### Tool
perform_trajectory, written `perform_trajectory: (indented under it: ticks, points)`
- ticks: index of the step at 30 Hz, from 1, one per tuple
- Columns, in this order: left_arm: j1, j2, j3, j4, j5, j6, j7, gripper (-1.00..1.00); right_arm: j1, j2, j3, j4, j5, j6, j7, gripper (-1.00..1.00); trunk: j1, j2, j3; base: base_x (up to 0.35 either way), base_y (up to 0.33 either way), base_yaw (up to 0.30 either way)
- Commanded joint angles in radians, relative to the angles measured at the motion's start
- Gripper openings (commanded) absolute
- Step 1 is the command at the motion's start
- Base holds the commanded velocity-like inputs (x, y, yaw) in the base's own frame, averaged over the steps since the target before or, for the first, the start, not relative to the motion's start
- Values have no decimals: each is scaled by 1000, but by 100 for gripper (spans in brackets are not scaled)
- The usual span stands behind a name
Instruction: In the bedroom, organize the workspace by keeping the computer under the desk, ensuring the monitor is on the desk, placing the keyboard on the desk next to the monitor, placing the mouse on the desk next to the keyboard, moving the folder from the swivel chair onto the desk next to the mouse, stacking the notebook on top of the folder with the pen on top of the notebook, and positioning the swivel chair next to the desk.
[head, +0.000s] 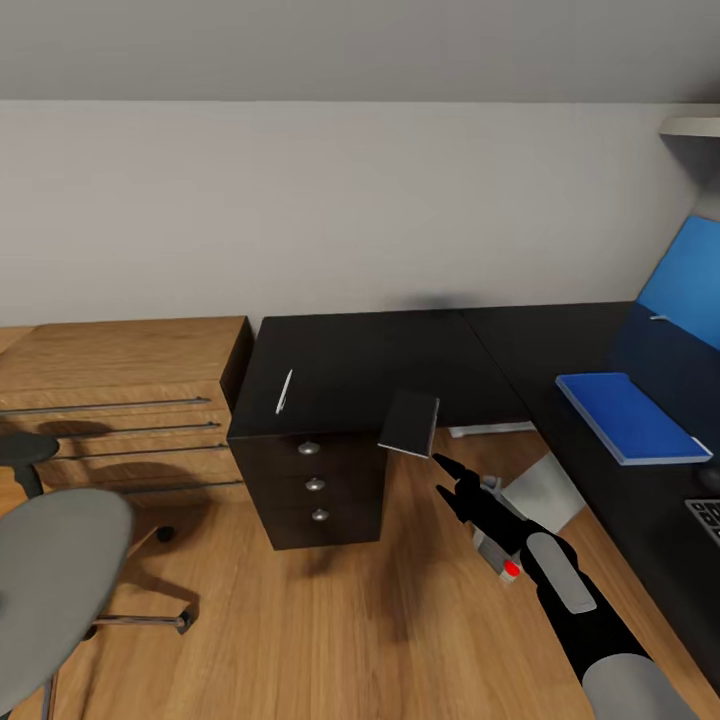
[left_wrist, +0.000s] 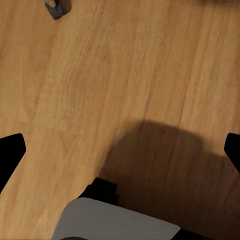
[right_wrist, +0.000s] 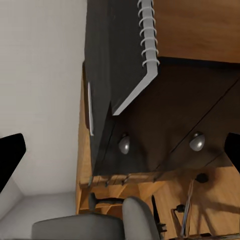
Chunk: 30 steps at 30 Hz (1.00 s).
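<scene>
Clearly the right gripper (head: 438, 458) holds nothing: its jaws are wide open just short of the notebook, and the thin dark booklet juts out ahead of them, still resting on the desk (head: 370, 365) and hanging over its front edge, above the drawer unit (head: 318, 487).

From the right wrist view the notebook (right_wrist: 127, 50) shows a white spiral binding along one side and pale page edges. It looks light and fairly stiff, though a booklet held by one edge will likely sag or swing if the arm moves sharply. A hold nearer the spine would, I'd judge, keep the cover from flapping open.

The pen (head: 284, 391) lies on the desk beyond and to the left of the jaws, well apart from them; thin and smooth, it will probably roll and need a pinch at mid-length. The folder (head: 630, 416) lies flat on the desk's other wing, off to the right of the jaws, with the corner of the keyboard (head: 708, 518) nearer the robot. That is where the notebook should land, so the carry runs rightward across the corner of the desk.

The swivel chair (head: 50, 575) stands off to the left, on the floor (head: 300, 640), clear of that path. The left gripper (left_wrist: 120, 150) hangs over bare floorboards, jaws wide and holding nothing.
</scene>
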<state>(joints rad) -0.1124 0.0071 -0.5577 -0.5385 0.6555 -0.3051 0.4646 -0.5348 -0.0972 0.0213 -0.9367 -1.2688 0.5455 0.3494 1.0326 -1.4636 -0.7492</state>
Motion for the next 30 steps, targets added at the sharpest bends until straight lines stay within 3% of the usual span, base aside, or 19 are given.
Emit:
perform_trajectory:
  ticks: [1, 30]
  points:
    - [-1, 1, -8, 0, 9, -6, 7, 100, -1, 0, 2, 1, -5, 2, 4, 100, 0, 0, -1, 43, 0, 0]
    - [-1, 1, -11, 0, 5, -8, 7, 100, -1, 1, 1, 82, -4, 0, 2, 100, 0, 0, -1, 115, -7, 0]
